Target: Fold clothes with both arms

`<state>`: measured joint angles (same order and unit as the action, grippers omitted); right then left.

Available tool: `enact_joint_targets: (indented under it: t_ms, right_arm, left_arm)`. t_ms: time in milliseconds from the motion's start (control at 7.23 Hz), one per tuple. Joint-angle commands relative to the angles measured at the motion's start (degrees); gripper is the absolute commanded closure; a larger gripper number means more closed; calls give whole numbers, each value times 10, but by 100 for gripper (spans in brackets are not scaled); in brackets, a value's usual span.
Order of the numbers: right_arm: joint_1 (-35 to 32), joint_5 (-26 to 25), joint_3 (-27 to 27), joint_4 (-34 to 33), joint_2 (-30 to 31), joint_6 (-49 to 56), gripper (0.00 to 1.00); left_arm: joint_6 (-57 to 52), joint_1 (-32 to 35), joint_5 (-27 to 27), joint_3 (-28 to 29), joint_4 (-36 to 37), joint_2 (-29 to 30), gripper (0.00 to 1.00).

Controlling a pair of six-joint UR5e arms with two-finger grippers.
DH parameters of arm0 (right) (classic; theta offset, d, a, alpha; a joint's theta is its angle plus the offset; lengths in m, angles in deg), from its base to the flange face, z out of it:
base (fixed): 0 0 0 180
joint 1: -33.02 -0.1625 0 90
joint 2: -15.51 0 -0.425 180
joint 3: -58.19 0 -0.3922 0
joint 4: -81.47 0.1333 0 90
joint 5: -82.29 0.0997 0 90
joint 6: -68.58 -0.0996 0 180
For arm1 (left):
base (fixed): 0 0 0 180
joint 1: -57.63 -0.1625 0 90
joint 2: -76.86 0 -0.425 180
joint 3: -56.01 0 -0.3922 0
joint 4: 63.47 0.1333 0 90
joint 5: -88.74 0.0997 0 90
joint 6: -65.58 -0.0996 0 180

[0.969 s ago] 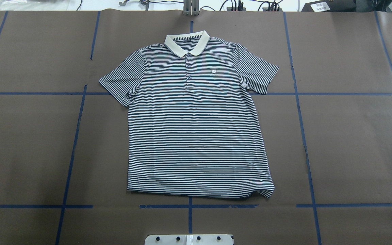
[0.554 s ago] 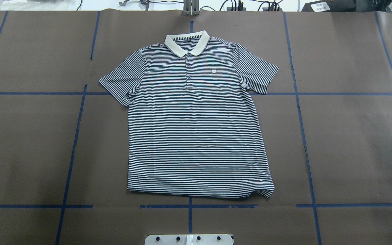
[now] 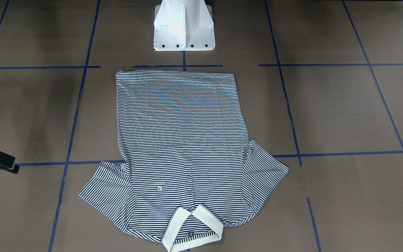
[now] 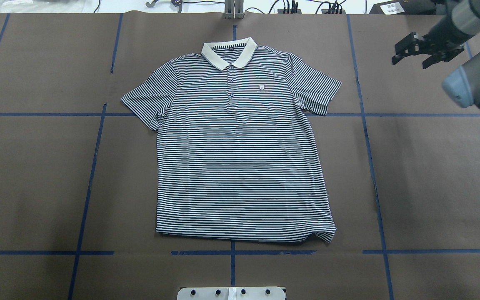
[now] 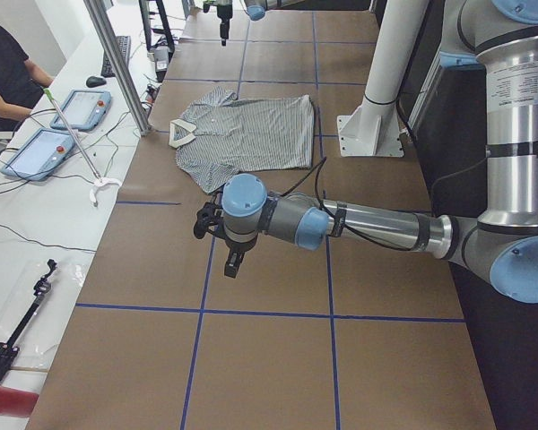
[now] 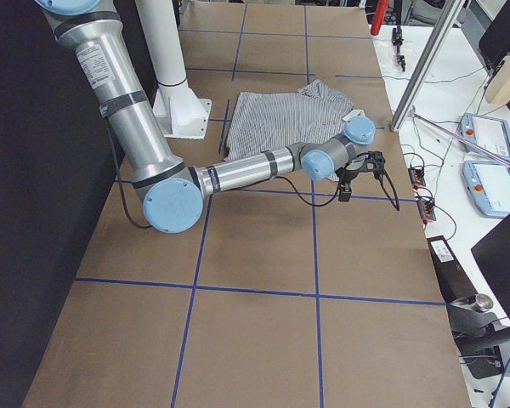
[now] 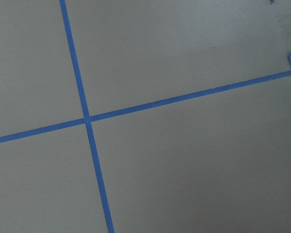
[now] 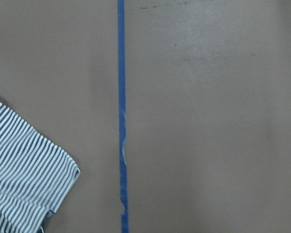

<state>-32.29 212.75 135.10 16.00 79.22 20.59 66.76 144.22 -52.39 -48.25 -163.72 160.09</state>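
Note:
The navy-and-white striped polo shirt lies flat and face up in the middle of the brown table, with its cream collar at the far side. It also shows in the front-facing view. My right gripper hovers over bare table to the right of the shirt's right sleeve, with its fingers spread and empty. The right wrist view shows only the sleeve's corner. My left gripper hangs over bare table far to the shirt's left. It is open.
Blue tape lines divide the brown table cover. The white pedestal base stands just in front of the shirt's hem. A side bench with tablets, cables and a seated person runs along the far edge. A metal post stands there.
My right arm has swung into the overhead view from the right edge, and its gripper is now beyond the right sleeve. The shirt has not moved.

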Motion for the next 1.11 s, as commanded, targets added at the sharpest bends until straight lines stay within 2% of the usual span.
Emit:
enact_joint_targets:
  t_ms: [0,138,277,554,830,969]
  right_arm:
    - [101,-133,-87,112,-62,-206,5]
    - [122,-175,-100,112,-74,-241,10]
    - [127,-180,-105,112,-74,-242,12]
    - [136,-183,-113,112,-79,-242,28]
    - [147,-192,-114,111,-79,-242,34]
    - [147,-194,-114,111,-79,-242,61]
  left_arm:
    - [0,0,-2,4,-13,0,0]
    - [1,0,-2,-1,-13,0,0]
    - [1,0,-3,-2,-13,0,0]
    - [2,0,-17,-2,-14,0,0]
    - [2,0,-17,-2,-14,0,0]
    - [1,1,-18,-2,-14,0,0]
